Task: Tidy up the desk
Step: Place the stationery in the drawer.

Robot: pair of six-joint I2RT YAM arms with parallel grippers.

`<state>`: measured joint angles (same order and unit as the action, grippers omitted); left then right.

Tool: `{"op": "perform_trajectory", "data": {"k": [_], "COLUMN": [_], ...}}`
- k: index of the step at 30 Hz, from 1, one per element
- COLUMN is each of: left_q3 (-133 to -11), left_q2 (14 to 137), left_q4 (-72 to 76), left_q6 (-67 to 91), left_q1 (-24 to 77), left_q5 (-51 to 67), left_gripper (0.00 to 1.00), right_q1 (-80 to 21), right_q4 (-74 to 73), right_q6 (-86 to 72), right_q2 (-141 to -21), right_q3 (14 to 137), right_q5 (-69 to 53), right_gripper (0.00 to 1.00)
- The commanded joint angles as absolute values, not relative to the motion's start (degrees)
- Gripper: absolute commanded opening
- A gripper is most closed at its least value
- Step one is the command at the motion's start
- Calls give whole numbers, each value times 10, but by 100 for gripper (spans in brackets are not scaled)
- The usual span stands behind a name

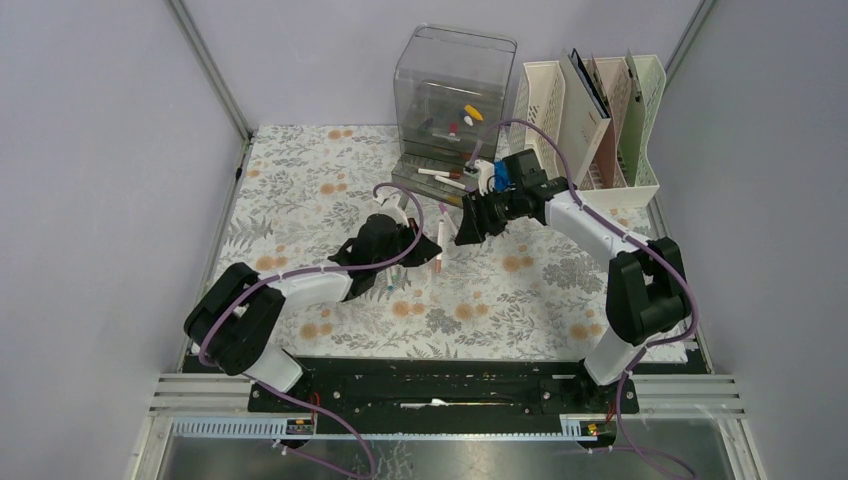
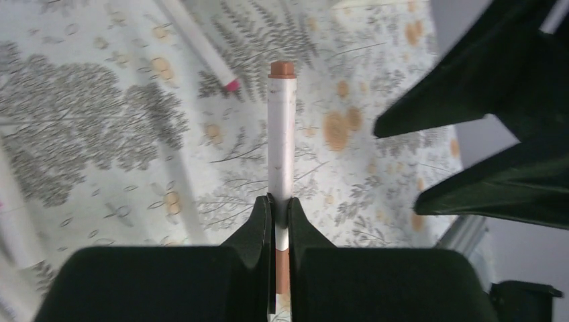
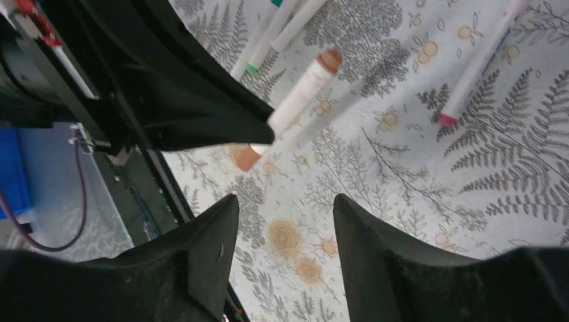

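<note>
Above the tabletop (image 1: 300, 180), my left end effector (image 2: 280, 204) gripping a marker (image 2: 282, 134), my right end effector (image 3: 285, 201) hovering open nearby.

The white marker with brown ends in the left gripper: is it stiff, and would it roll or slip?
Probably stiff: the marker juts straight out of the left gripper without sagging. Its barrel looks round and smooth, so it may slip or pivot in that narrow pinch. Laid on the flat desk, it would likely roll.
</note>
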<state>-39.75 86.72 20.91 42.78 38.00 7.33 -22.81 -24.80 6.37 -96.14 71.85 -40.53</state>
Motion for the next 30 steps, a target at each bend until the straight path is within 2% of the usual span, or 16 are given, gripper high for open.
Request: {"op": "perform_trajectory", "data": {"k": [1,20,27,30], "left_q3": [-382,-369,-373,-373], "left_q2": [860,871,874,874], "left_q4": [384,439,449,450], "left_q6": [467,499,503,504], "left_q1": [381,390,390,390], "left_q5": [138,157,163,163], "left_gripper": [0,0,0,0], "right_q1": [-225,-226,-226,-227], "right_q4": [-213,-174,-171,-171], "right_q6": [-4,-99,-104,-105], "right_q2": [-976,-996,-1007,-1010], "right_q3": [756,774,775,776], "right_q5": [-470,-476,-469,-472], "right_gripper": [61,55,45,37]}}
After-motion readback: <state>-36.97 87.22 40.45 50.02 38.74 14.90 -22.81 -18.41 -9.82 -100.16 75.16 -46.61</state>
